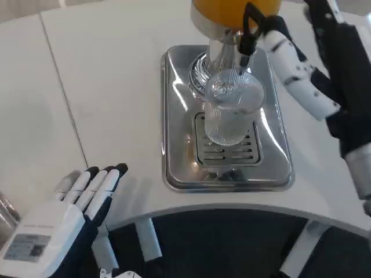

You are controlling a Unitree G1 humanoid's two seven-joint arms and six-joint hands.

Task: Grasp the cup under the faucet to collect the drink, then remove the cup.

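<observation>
The cup (231, 110), clear and ribbed, stands on the grate (227, 142) in the middle of the steel tray (174, 116), which sits on the table (104, 87) toward its near edge. It is directly below the faucet (223, 49) of the dispenser (232, 11), whose tank of orange drink rises at the tray's far edge. The cup looks empty (no orange shows through its wall), so collecting has not visibly begun.

The right hand (290, 55) reaches up at the tray's far right corner, and its fingers (255, 29) sit at the black lever (248, 23) by the faucet. They are spread open and do not pinch the lever; whether they touch it cannot be told from here. The left hand (64, 214) is held above the table near its front edge, well apart from the tray, holding nothing, its fingers (101, 179) straight and lying side by side.

As a judgement, the task is at an early stage: the cup is placed but not grasped. Still left are the filling, the grasp, and the lifting of the cup off the tray
</observation>
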